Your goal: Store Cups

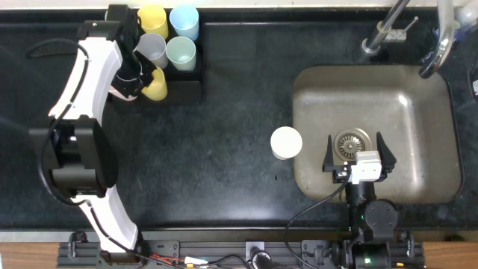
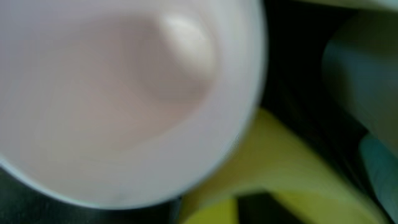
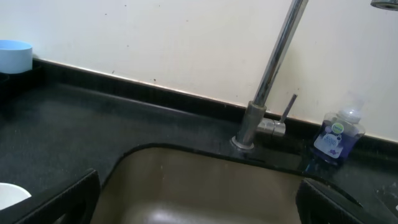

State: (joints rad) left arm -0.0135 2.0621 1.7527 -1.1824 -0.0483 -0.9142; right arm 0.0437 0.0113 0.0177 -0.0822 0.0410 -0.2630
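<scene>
The left tool (image 1: 139, 71) hovers at the rack's (image 1: 187, 90) edge, close against a pale cup (image 1: 153, 46) and a tipped yellow cup (image 1: 156, 84). I cannot tell whether it grips either. 4 more cups stand upright in the rack. 1 white cup (image 1: 286, 142) sits on the tabletop (image 1: 224, 172), well apart from the rack. The right tool (image 1: 355, 152), farther from the rack again, hangs wide open. Stowing looks underway, and next, I'd guess, comes fetching that white cup.
</scene>
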